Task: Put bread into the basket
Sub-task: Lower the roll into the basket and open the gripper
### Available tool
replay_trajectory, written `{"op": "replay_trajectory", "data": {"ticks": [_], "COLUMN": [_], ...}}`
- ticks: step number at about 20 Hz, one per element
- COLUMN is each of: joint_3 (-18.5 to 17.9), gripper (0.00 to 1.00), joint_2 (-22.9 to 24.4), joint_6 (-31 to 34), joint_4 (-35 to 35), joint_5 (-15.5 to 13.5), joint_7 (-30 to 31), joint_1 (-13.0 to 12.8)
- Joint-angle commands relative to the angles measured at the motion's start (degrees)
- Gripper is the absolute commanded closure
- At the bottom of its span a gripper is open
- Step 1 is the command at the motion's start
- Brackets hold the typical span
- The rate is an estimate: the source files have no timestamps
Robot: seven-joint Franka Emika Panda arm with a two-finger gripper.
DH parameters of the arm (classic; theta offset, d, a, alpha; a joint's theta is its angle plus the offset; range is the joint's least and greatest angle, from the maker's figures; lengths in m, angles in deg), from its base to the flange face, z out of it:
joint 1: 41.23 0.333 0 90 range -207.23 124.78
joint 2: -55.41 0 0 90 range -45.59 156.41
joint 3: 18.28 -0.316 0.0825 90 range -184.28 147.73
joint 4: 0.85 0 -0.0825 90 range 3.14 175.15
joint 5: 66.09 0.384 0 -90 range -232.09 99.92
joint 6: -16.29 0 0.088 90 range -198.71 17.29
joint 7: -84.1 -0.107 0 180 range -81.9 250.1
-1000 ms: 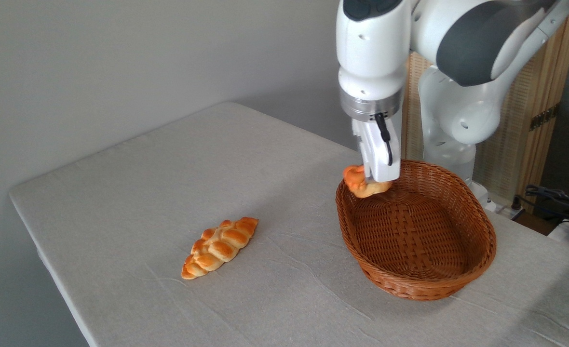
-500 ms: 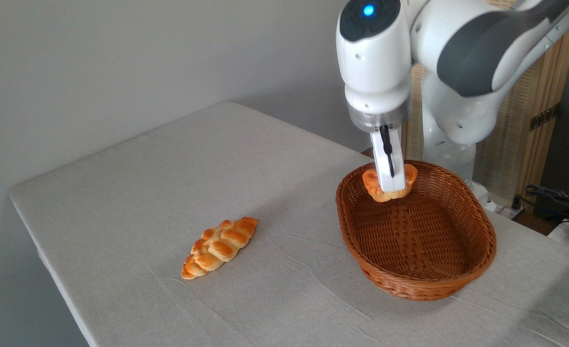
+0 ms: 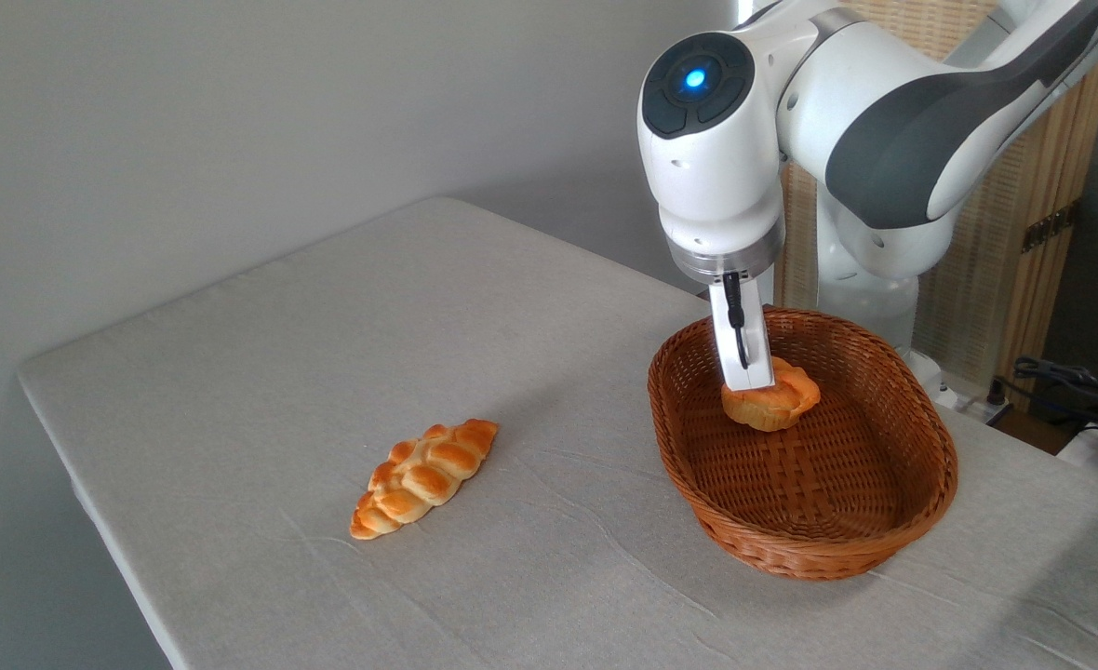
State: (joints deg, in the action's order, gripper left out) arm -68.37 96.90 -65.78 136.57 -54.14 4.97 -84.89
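Now at the release step, by my reading. Gripper [image 3: 752, 383] is down inside the basket [image 3: 921, 423], fingers opening around the bread [image 3: 777, 402]; only the near finger shows, the far one is hidden behind the bun.

Bread sits toward 11 o'clock of the basket's floor, low, at or just above the weave; contact cannot be confirmed.

To do it well: lower until the base rests on the weave, open the fingers fully, lift straight up so nothing drags the bun toward the 10 o'clock wall. Dropping from height risks a roll.

Bread: small, round, glossy orange-golden top with knotted folds, paler base, tilted slightly toward 3 o'clock.

Braided loaf [image 3: 425, 475] lies on the table [image 3: 326, 335], well apart, at 9 o'clock of the basket. Not involved.
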Motion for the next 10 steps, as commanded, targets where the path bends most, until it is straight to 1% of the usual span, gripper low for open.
{"op": "replay_trajectory", "data": {"ticks": [1,3,5,6,7,8,10], "joint_3": [-0.44,-0.09,1.92,2.80,3.07,3.16,3.95], "gripper": [0.00,0.00,0.00,0.00,0.00,0.00,0.00], "joint_2": [0.53,0.53,-0.61,-1.66,-2.98,-5.25,-8.08], "joint_6": [0.77,0.59,0.68,0.59,0.25,0.24,0.07], "joint_4": [-1.18,-3.90,-8.90,-11.27,-13.82,-16.98,-21.65], "joint_5": [0.80,0.01,-2.09,-3.06,-3.41,-4.46,-7.27], "joint_7": [-0.41,-0.32,0.29,0.56,0.73,1.43,5.28], "joint_1": [-1.60,-1.60,-1.51,-1.51,-1.42,-1.42,-1.07]}}
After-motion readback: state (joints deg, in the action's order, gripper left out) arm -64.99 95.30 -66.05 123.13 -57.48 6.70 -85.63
